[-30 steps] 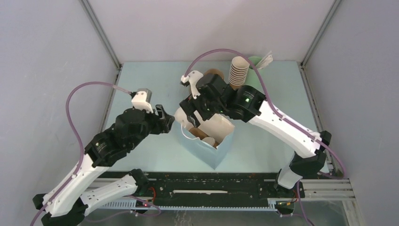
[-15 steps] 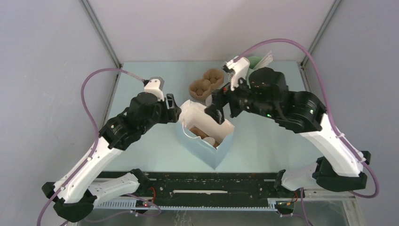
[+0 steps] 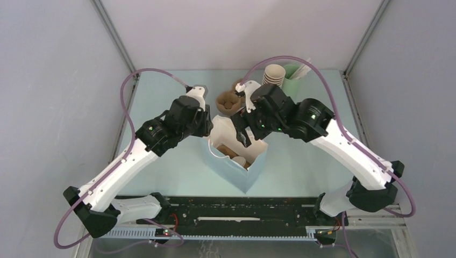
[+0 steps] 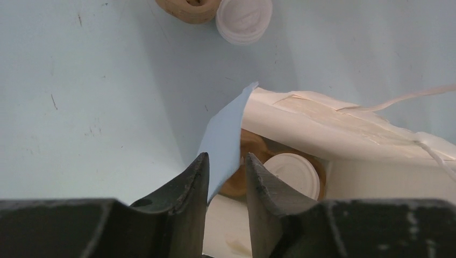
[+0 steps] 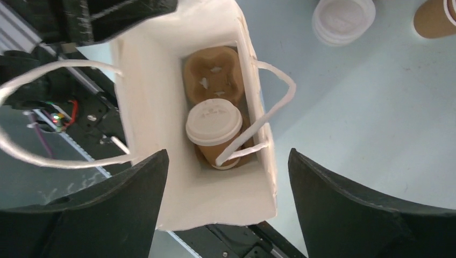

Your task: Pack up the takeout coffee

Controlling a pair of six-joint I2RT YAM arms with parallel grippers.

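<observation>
The takeout coffee (image 5: pixel 213 124), a brown paper cup with a white lid, stands inside the paper bag (image 5: pixel 150 97) in a brown cardboard carrier (image 5: pixel 211 75). Its lid (image 4: pixel 291 174) also shows in the left wrist view, and faintly from above (image 3: pixel 239 160). My left gripper (image 4: pixel 226 158) straddles the bag's pale blue corner flap (image 4: pixel 223 140). The flap lies against the left finger, with a narrow gap to the other finger. At the bag's far-left rim is that gripper (image 3: pixel 207 126). My right gripper (image 5: pixel 227 156) hangs wide open over the bag's mouth (image 3: pixel 242 134), holding nothing.
A second brown carrier (image 3: pixel 228 102) lies behind the bag (image 3: pixel 253 172). A stack of lidless brown cups (image 3: pixel 273 75) and a pale green cup (image 3: pixel 293 71) stand at the back. A stack of white lids (image 5: pixel 344 19) sits beside a brown cup (image 5: pixel 434 19). The bag's white handles (image 5: pixel 269 107) loop outward.
My left arm has reached right to the bag's rim and its jaws have narrowed round the corner flap. My right arm swung out to the right, then back over the bag.
</observation>
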